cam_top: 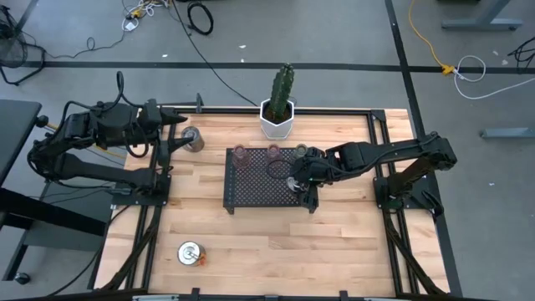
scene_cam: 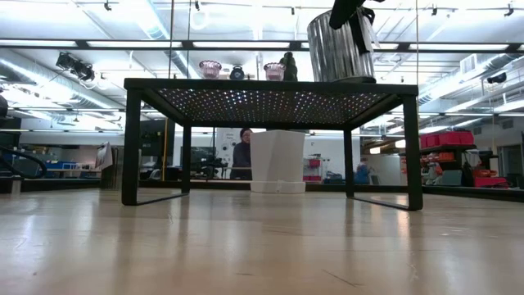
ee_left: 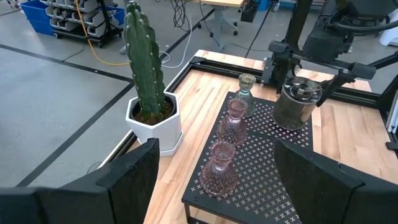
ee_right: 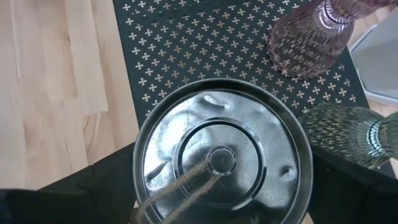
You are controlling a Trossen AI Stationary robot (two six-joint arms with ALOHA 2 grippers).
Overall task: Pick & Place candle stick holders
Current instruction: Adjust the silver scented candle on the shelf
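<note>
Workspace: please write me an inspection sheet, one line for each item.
Surface: wooden table, black mesh tray standing on it.
Job's things: three glass holders in a row and one silver holder on the tray; silver holder by the left arm; silver holder at the near edge.
Clutter: cactus pot.
Grippers: left gripper open, empty; right gripper open around the tray's silver holder.
Cables: loose cables on the floor.
Surroundings: a person far behind.

Black mesh tray (cam_top: 255,188) mid-table, three glass holders (cam_top: 271,152) along its far edge, cactus pot (cam_top: 277,119) just beyond, bare wood (cam_top: 276,242) across the near side.
</note>
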